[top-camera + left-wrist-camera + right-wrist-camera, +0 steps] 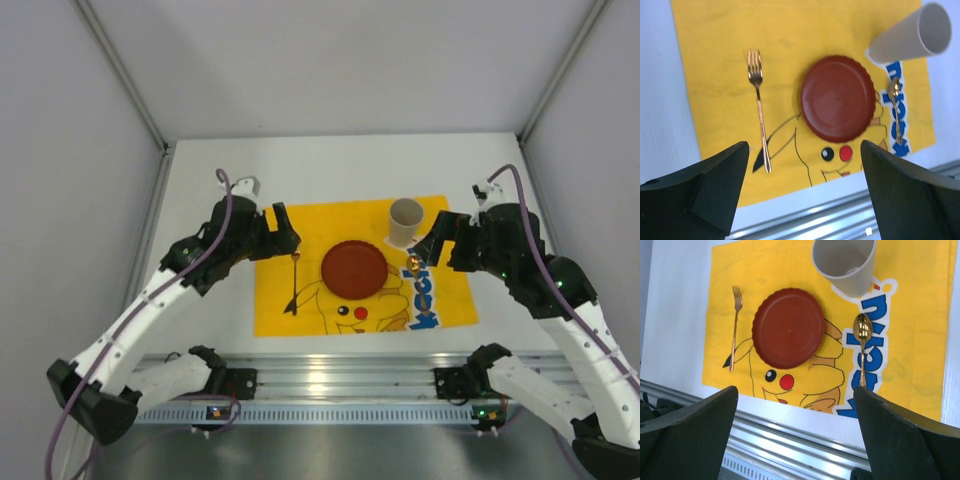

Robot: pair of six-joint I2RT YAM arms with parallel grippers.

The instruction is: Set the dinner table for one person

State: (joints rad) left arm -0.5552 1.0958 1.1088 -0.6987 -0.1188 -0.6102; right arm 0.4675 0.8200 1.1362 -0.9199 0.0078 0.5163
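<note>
The white dinner table (330,165) carries a yellow Pikachu cloth (330,220). On the cloth lie a dark red plate (353,268) in the middle, a copper fork (294,285) to its left, a gold spoon (413,265) to its right, and an upright beige cup (404,221) at the back right. My left gripper (285,238) hovers open and empty above the fork's tines. My right gripper (435,245) hovers open and empty above the spoon. In the left wrist view the fork (759,107) and plate (838,98) show; in the right wrist view the spoon (862,345) and cup (845,262).
A ridged aluminium rail (330,375) runs along the table's near edge, with both arm bases on it. Grey walls enclose the table at the left, back and right. Bare white tabletop shows behind the cloth and to its left.
</note>
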